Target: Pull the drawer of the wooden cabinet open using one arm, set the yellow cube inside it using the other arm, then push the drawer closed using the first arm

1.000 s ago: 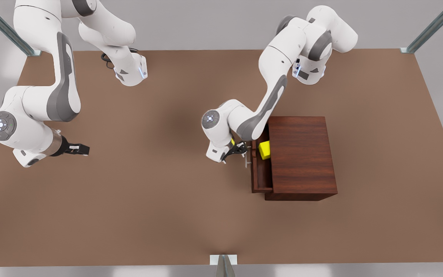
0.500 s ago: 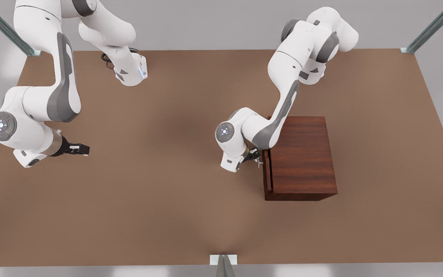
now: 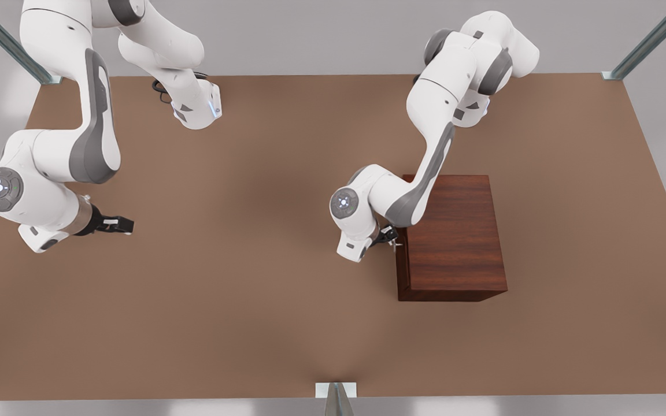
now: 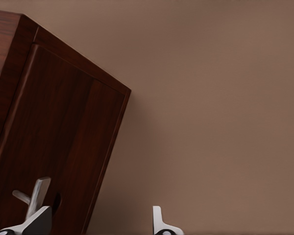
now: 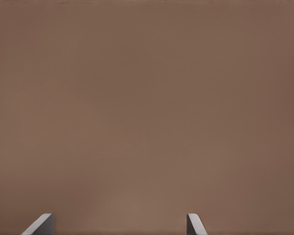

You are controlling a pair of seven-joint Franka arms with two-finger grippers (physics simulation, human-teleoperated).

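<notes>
Brown tabletop (image 3: 240, 300), pale grey wall (image 3: 310, 34) behind, metal corner struts (image 3: 651, 40), soft even light

brown table (image 3: 240, 300), metal corner posts (image 3: 651, 40)

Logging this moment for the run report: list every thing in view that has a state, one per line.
Dark reddish-brown wooden cabinet: upright on the brown table.
Its wooden drawer with thin silver bar handle: shut, front flush with the cabinet.
Left pincer: open, at the drawer front, one finger beside the handle.
Right pincer: open, waiting over bare table at the front view's left.
</notes>
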